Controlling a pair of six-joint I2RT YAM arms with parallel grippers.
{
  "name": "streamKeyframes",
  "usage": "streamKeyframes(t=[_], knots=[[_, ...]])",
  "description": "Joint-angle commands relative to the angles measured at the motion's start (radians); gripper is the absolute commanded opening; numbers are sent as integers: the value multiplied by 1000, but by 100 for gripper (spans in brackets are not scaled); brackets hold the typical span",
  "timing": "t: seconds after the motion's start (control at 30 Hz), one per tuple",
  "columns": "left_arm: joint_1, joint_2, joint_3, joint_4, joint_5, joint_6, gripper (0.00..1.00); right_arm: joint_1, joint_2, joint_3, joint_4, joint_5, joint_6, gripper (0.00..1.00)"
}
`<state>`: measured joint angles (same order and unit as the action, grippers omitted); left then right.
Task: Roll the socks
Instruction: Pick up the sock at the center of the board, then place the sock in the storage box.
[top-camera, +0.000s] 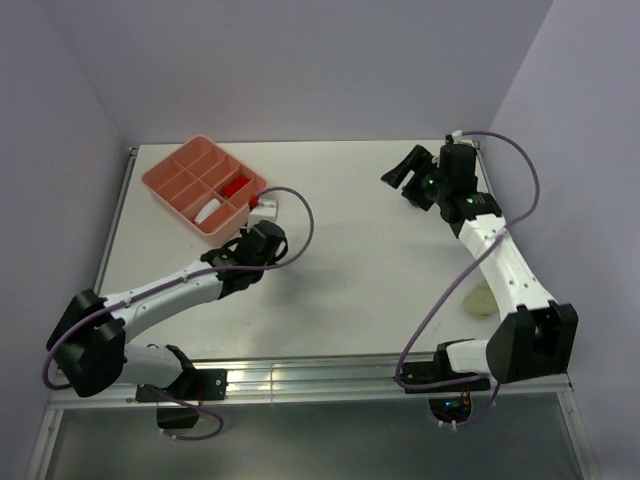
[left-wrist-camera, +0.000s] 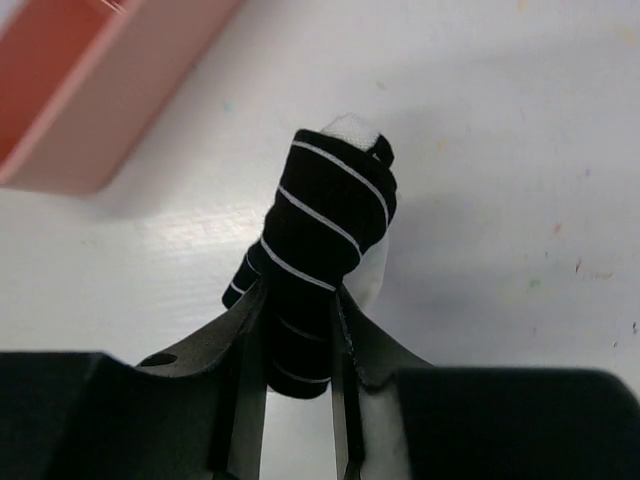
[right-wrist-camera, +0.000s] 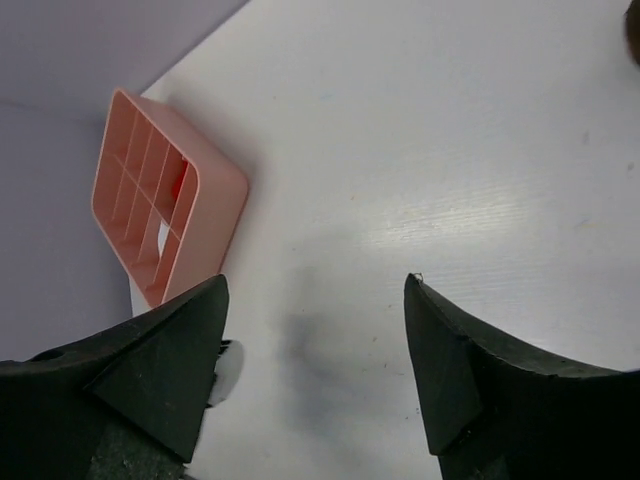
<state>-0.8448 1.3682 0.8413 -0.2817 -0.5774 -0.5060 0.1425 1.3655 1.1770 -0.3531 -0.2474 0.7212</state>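
At the near corner of a pink divided tray (top-camera: 186, 160), on a white surface (top-camera: 350, 250), the left gripper (left-wrist-camera: 300, 305) is clamping a rolled black-and-white striped sock (left-wrist-camera: 330, 215) between its 2 fingers (left-wrist-camera: 245, 335); the roll is jutting out ahead of the fingertips with a white end showing at its far tip; whether it is touching the surface or hanging just above it cannot be told from the wrist view; the tray's outer wall is sitting near it, to the upper left in that view. Inside the tray, a white sock (top-camera: 210, 212) is lying in a compartment along the near-right side, and a red-ended sock (top-camera: 237, 187) is lying in a neighbouring compartment toward the right corner, only its red part showing from above. At the far right of the surface, the right gripper (top-camera: 405, 175) is hovering with its fingers spread wide, holding nothing; its wrist camera is looking down on bare surface, with the tray well off to the left. Beside the right arm (top-camera: 500, 260), a pale yellowish rounded lump (top-camera: 480, 300) is lying on the surface, well apart from the tray and both grippers.
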Motion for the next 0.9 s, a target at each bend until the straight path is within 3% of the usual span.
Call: streamKeyframes(t=[0.0,0.23,0.43,0.6,0.87], knots=[[81,-95,34,56,89,118,1,-20,-147,-49,-14,65,-118,78],[314,-100,169,18,131,336,0,-35,-339,-122,-35,65,-190,78],[478,-70,186,107,111,570,0,-41,-408,-168,-35,16,-195,78],[523,-23,116,252,177,719,0,-47,-417,-194,9,-53,-171,78],[567,110,139,291,231,755,0,-60,-413,-226,48,-113,-170,77]])
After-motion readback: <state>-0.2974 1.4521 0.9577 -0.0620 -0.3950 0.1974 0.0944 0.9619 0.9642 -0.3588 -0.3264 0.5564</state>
